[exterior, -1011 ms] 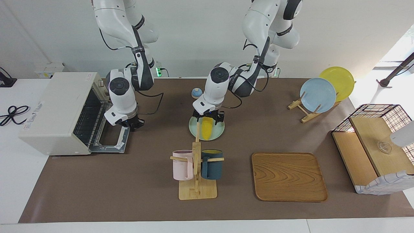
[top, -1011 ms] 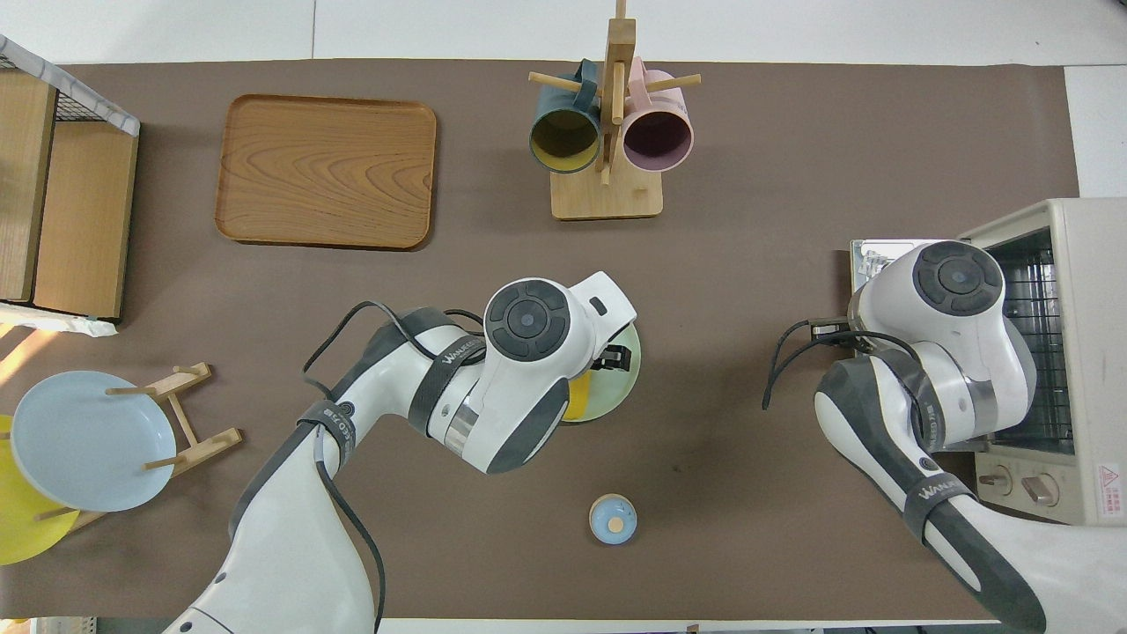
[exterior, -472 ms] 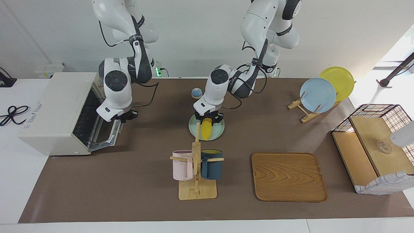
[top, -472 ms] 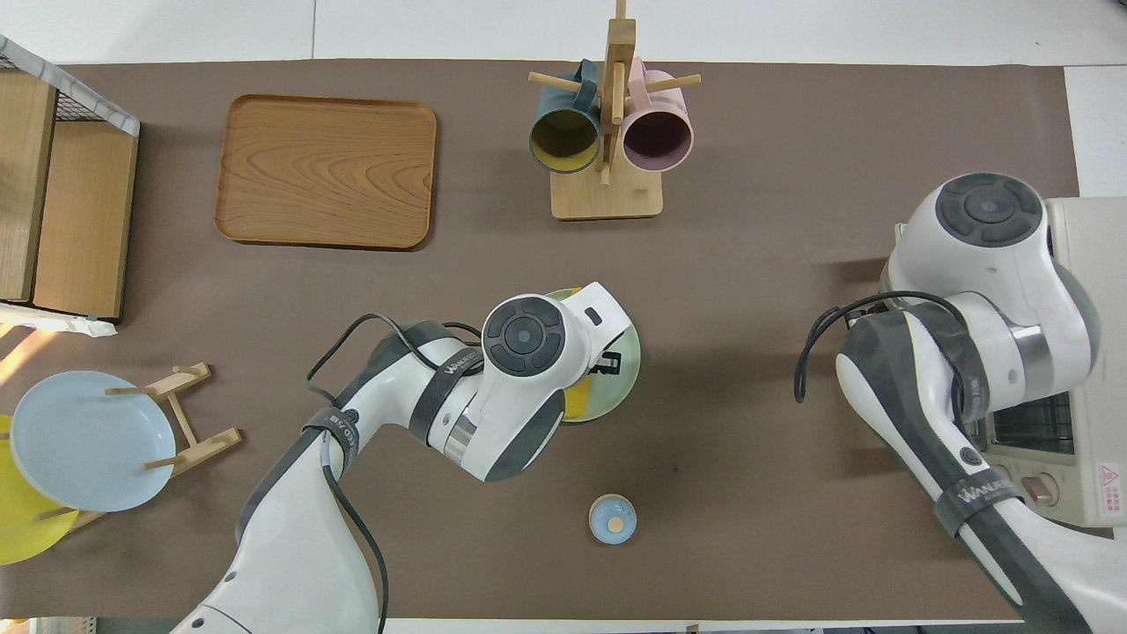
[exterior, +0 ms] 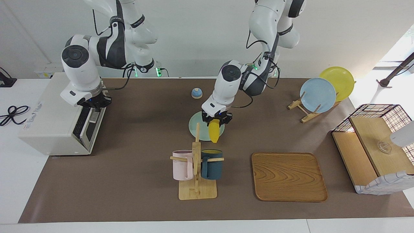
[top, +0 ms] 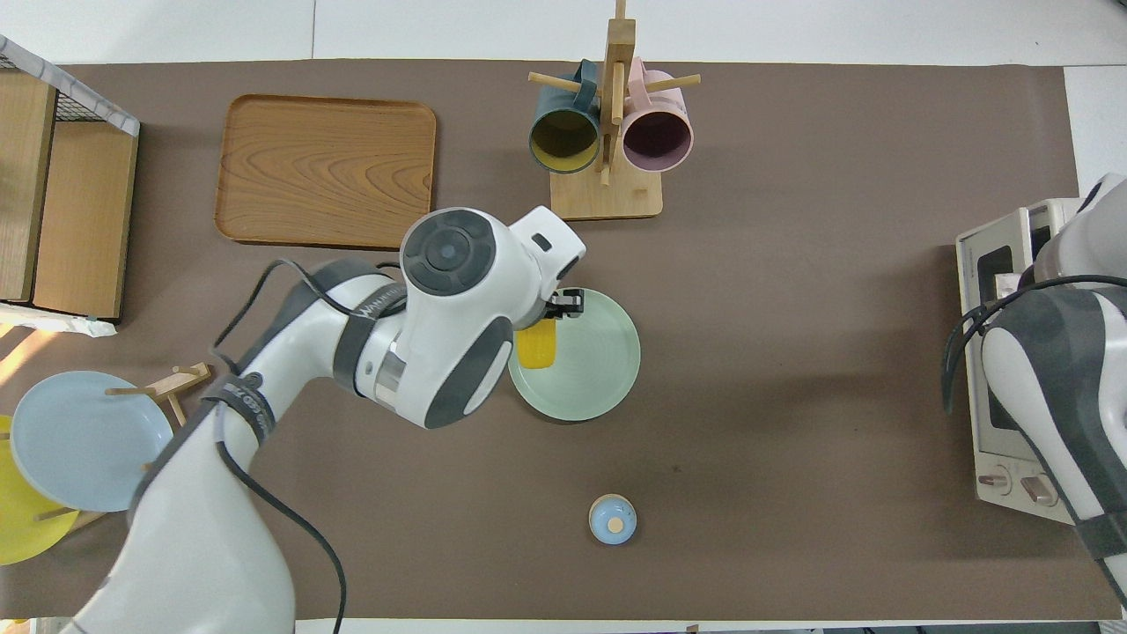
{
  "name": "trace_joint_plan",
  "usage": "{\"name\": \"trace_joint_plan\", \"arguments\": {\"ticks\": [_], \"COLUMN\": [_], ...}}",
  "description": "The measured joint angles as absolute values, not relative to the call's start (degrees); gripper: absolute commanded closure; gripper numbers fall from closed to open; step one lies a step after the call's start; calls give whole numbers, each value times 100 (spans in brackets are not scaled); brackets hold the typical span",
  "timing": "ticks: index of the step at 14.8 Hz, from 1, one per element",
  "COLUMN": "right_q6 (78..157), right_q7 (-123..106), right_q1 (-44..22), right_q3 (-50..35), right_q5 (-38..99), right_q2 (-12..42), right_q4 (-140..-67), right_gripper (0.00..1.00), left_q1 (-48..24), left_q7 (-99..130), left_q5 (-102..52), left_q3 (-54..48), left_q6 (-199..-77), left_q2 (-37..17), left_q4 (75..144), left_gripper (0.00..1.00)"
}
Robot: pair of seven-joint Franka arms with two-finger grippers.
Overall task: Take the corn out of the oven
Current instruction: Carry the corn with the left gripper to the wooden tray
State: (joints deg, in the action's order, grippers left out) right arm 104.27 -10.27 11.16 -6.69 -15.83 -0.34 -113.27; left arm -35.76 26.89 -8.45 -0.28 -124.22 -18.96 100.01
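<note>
Overhead view shows the corn [top: 536, 344] over the pale green plate [top: 590, 370], half hidden under the left gripper [top: 553, 310]. From the facing view the corn [exterior: 213, 130] hangs in the air, its long axis close to level, one end pointing toward the camera and its middle clamped between the fingers of the left gripper [exterior: 216, 119]. The pale green plate [exterior: 198, 127] under it carries nothing.

The oven [exterior: 55, 116] stands at the right arm's end of the table with its glass door still partly open. The right gripper [exterior: 94, 103] is at the top edge of this door, fingers pressed together; I cannot tell if it touches the door. On the oven's top is a strip with writing and a small red warning label [top: 1108, 481], both too small to read. The word "WANKERJI" or similar on the arm band [top: 374, 304] is not clear.

A pink mug [exterior: 182, 165] and a dark blue mug [exterior: 212, 164] hang on the wooden mug stand [exterior: 197, 181], both with no content visible. The wooden tray [exterior: 288, 176] is beside the stand, bare.
</note>
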Motion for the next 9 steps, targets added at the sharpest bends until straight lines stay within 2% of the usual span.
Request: {"name": "trace_joint_plan", "arguments": {"ticks": [2, 4, 5, 6, 7, 9], "right_q6": [10426, 10415, 10391, 10342, 10260, 9960], "right_q7": [-1213, -1404, -1449, -1479, -1488, -1489], "right_q1": [1183, 1186, 1186, 1184, 1176, 1157], "right_q3": [-660, -654, -654, -654, -656, -678], "right_q5": [-1583, -1583, -1583, -1583, -1574, -1259], "right_q2": [-37, -49, -61, -84, -118, -202], "right_q4": [-11300, -11294, -11287, -11268, -11225, -10999], "right_gripper": [97, 96, 91, 81, 66, 50], "left_q1": [-3050, -2555, -2327, -2099, -1885, -1542], "left_q7": [2599, 2274, 1997, 1703, 1424, 986], "left_q5": [-794, -684, -680, -680, -680, -680], "left_q3": [7, 18, 19, 20, 17, 10], "left_q6": [-11887, -11714, -11713, -11713, -11712, -11481], "left_q2": [-1859, -1903, -1945, -2002, -2086, -2420], "left_q4": [9483, 9279, 9261, 9251, 9206, 8771], "left_gripper": [100, 100, 100, 100, 100, 100]}}
